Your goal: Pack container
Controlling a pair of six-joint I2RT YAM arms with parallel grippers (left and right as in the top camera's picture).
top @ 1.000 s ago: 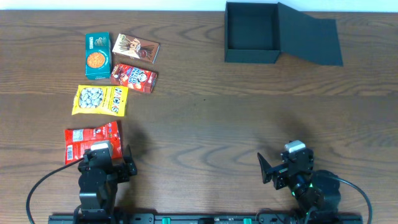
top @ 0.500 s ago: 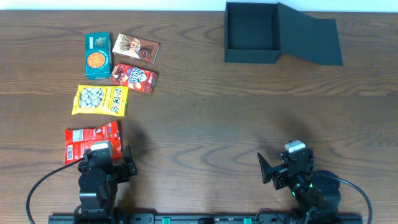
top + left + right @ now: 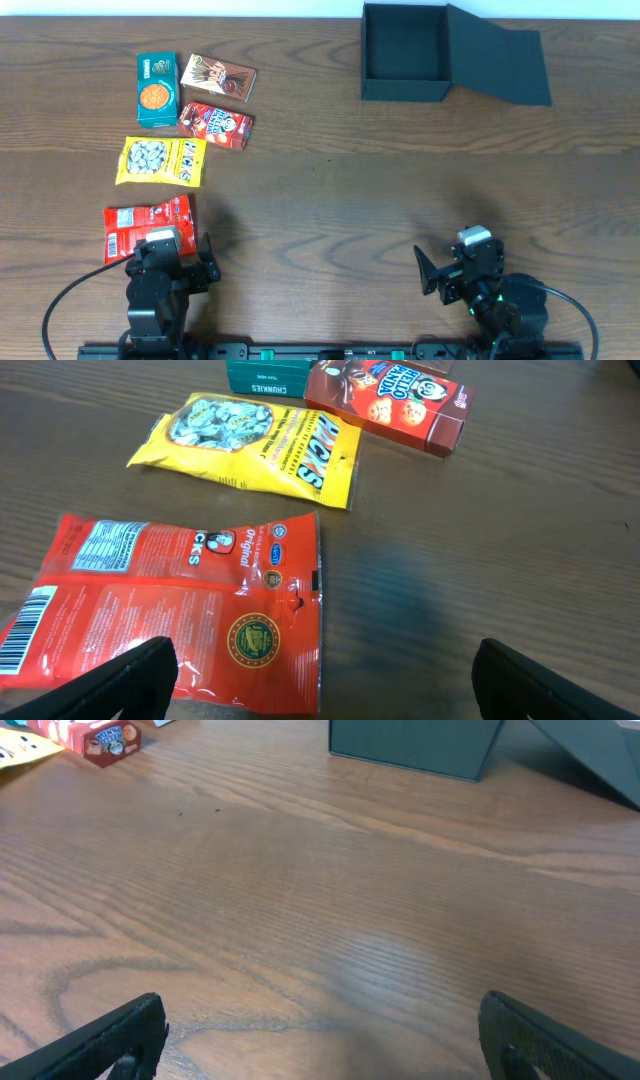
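Observation:
The black container (image 3: 404,64) stands open at the table's far right, its flap lid (image 3: 500,67) lying flat beside it; its front wall (image 3: 415,745) shows at the top of the right wrist view. Snacks lie at the left: a teal cookie box (image 3: 157,89), a brown box (image 3: 218,77), a red box (image 3: 215,126), a yellow packet (image 3: 161,161) and a red packet (image 3: 147,226). My left gripper (image 3: 170,262) rests open at the near edge, just in front of the red packet (image 3: 170,610). My right gripper (image 3: 455,270) is open and empty at the near right.
Bare wooden tabletop (image 3: 340,190) stretches between the snacks and the container. Cables (image 3: 60,300) trail from the arm bases along the near edge.

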